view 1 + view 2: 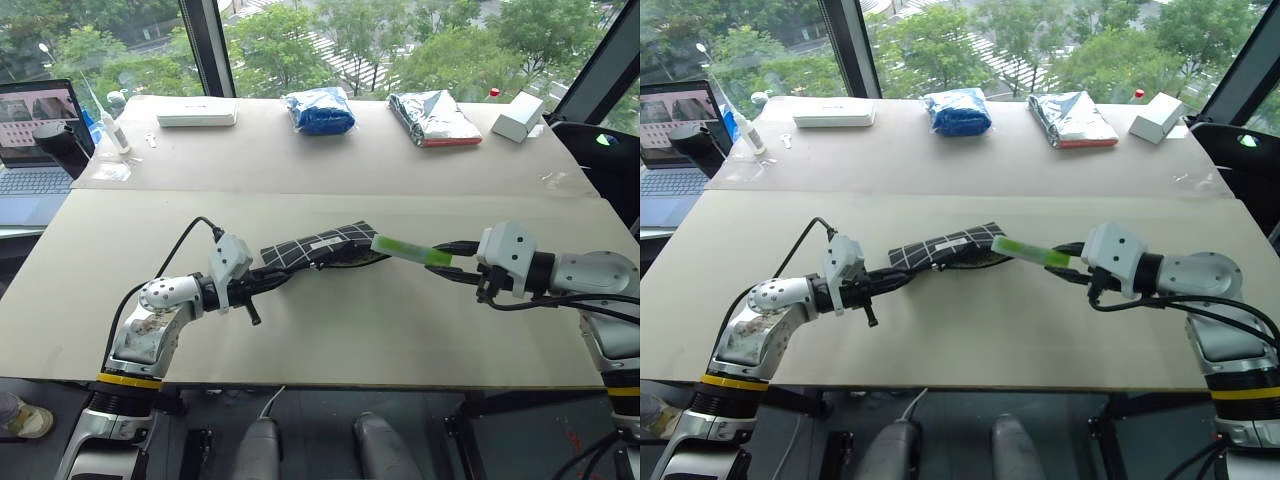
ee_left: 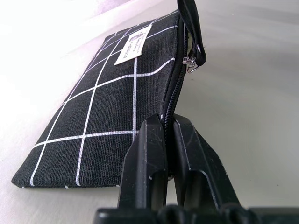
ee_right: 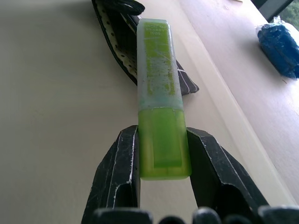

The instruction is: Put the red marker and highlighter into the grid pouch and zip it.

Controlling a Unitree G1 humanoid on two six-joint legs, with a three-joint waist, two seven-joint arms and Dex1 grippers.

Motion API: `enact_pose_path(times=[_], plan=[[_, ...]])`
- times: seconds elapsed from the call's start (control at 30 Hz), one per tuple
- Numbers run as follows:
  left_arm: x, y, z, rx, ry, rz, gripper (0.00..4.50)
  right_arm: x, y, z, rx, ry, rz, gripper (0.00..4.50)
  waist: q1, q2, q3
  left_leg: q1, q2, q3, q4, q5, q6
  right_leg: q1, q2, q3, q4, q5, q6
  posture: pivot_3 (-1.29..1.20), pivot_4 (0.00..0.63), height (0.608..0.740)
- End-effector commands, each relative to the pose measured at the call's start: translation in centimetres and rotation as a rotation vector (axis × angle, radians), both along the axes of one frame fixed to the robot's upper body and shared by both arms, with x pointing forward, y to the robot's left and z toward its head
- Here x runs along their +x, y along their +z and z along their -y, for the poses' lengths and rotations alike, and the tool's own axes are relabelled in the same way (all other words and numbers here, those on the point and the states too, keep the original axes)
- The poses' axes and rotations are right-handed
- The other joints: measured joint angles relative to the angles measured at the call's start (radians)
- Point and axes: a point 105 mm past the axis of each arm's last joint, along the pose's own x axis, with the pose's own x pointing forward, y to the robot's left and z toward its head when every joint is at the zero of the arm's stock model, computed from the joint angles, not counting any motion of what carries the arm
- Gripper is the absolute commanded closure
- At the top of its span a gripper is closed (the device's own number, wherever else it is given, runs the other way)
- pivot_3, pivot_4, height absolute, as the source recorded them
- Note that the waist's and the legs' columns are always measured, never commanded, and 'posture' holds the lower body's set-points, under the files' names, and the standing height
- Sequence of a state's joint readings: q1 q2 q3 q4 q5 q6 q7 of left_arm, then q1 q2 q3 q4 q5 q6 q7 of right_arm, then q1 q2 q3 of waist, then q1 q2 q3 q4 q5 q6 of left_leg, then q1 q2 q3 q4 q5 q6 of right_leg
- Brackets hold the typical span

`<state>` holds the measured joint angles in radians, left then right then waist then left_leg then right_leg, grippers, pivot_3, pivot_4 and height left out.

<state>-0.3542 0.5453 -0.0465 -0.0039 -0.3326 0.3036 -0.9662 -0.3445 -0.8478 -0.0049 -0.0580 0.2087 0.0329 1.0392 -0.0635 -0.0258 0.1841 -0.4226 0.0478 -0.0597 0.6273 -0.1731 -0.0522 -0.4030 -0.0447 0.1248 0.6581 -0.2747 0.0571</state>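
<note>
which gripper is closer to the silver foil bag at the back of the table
Right. The right gripper, holding the highlighter, sits in front of the silver foil bag; the left gripper, clamped on the grid pouch, is farther left.

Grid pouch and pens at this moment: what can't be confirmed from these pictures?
- Red marker: whether it is inside the grid pouch cannot be told; the fabric hides the inside.
- Pouch opening: in the right wrist view the highlighter covers part of it.
- Pouch label: print too small to read in the left wrist view.
- Left hand: its pinch covers the pouch's edge there.
- Right hand: grips the highlighter.
</note>
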Motion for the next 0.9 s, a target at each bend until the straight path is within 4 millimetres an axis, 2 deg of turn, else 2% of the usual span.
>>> enact_pose_path(times=[0.03,0.57,0.83,0.9], plan=[[0.1,1.4,0.5,0.002,-0.023,0.056,4.5,-0.2,0.6,-0.7,-0.033,0.033,0.055,3.44,0.003,0.0,0.0,0.0,0.0,0.0,0.0,0.0,0.0,0.0,0.0,0.0,0.0,0.0,0.0,0.0,0.15,0.74],[0.3,1.5,0.4,0.027,-0.051,0.059,4.5,1.0,0.3,-2.3,-0.077,0.066,0.096,3.44,0.016,0.0,0.0,0.0,0.0,0.0,0.0,0.0,0.0,0.0,0.0,0.0,0.001,0.0,0.0,0.0,0.15,0.74],[0.5,1.6,0.7,0.037,-0.069,0.057,4.5,2.0,-0.6,-4.5,-0.157,0.136,0.1,3.44,0.017,0.0,0.0,0.0,0.0,0.0,0.001,0.0,0.0,0.0,0.0,0.0,0.001,0.001,-0.001,0.0,0.15,0.74],[0.6,1.7,0.8,0.038,-0.074,0.058,4.5,2.5,-0.8,-5.7,-0.181,0.157,0.113,3.44,0.017,0.0,0.0,0.0,0.0,0.0,0.001,0.0,0.0,0.0,0.0,0.0,0.001,0.001,-0.001,0.0,0.15,0.74]])
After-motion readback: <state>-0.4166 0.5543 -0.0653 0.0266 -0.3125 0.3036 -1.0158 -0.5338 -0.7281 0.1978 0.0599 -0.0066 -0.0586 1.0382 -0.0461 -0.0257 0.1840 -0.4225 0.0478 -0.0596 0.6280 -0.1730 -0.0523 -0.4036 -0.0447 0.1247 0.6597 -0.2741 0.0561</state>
